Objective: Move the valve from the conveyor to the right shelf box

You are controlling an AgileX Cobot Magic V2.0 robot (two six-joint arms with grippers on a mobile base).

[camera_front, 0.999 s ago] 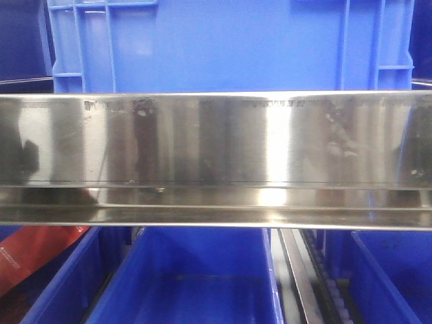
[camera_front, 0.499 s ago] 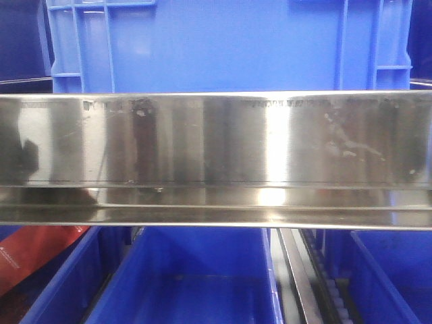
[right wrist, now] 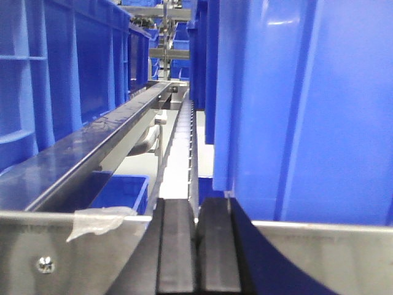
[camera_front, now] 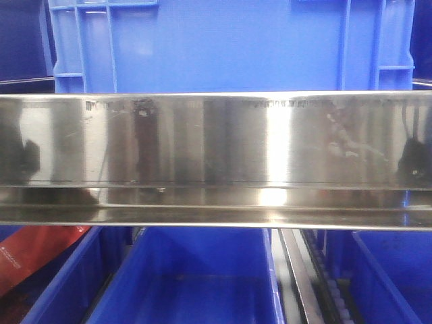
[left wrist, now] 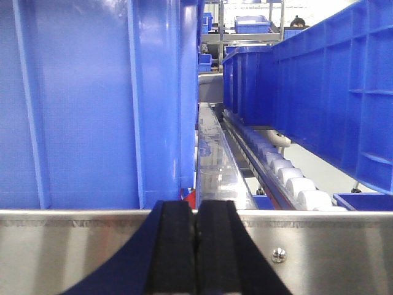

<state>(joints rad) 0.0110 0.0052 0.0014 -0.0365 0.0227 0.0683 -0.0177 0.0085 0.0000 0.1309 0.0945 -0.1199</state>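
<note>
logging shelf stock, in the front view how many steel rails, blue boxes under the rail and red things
steel shelf rail: 1
blue boxes under it: 3
red item: 1
total: 5

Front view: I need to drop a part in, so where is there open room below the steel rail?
The middle blue box under the shelf looks bare inside. Left is crowded by a red item; right, a roller track fills the gap.
</note>
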